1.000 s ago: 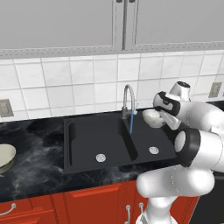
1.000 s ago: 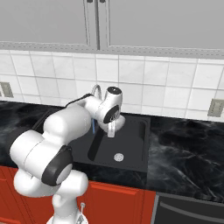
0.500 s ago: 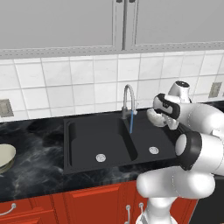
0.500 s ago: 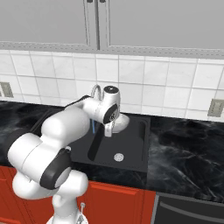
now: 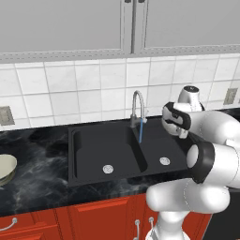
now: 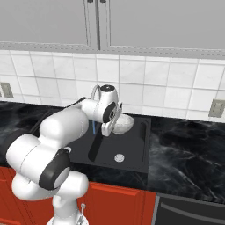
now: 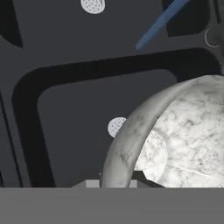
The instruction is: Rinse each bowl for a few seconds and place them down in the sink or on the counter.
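White-grey bowl (image 6: 122, 124) held over the right basin of the sink (image 5: 89, 159).
Pincer (image 6: 110, 127) nearly closed, clamped on bowl's rim; bowl tilted on edge, above basin w/ silver drain (image 7: 116, 127) below it in hand view. Thin blue water stream (image 5: 140, 132) drops from faucet (image 5: 137, 108) by the basin divider, just beside bowl, not touching. 2nd bowl, greenish-cream (image 5: 5, 168), sits on black surface (image 5: 37, 183) far left, well apart from sink.

The white-grey bowl (image 7: 175, 135) ahead of the claw was cut off by the hand view's right edge and covered the fingertips' contact.
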Controlling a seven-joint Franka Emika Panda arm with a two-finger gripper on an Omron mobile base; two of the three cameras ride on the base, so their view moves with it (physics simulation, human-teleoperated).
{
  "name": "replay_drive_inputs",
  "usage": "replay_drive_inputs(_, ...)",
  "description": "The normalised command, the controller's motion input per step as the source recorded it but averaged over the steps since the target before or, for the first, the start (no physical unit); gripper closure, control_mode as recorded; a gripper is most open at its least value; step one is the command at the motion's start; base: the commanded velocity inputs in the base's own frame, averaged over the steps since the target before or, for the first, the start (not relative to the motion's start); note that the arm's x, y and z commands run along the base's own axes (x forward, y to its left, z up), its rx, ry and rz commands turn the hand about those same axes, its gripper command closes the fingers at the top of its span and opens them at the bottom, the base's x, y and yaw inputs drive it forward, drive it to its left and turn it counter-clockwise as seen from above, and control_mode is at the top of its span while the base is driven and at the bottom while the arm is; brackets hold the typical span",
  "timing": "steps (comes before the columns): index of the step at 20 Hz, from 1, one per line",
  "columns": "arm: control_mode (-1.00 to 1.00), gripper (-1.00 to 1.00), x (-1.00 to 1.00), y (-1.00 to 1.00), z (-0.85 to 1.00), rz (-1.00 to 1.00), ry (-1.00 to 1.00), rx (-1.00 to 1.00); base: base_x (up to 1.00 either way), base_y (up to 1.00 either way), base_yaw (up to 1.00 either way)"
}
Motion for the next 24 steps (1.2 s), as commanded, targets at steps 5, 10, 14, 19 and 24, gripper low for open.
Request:
replay_drive_inputs(5,-1.00,1.00,-0.01,-0.16,0.06,-0.17,0.02,-0.01,0.00,0.00,0.00)
replay_drive_inputs(10,-1.00,1.00,-0.01,-0.17,0.06,-0.17,0.01,-0.01,0.00,0.00,0.00)
replay_drive_inputs(14,-1.00,1.00,-0.01,-0.19,0.04,-0.17,0.00,-0.02,0.00,0.00,0.00)
replay_drive_inputs(19,-1.00,1.00,0.00,-0.18,0.00,-0.17,0.00,-0.04,0.00,0.00,0.00)
replay_drive_inputs(24,-1.00,1.00,0.01,-0.25,0.00,-0.16,0.00,-0.03,0.00,0.00,0.00)
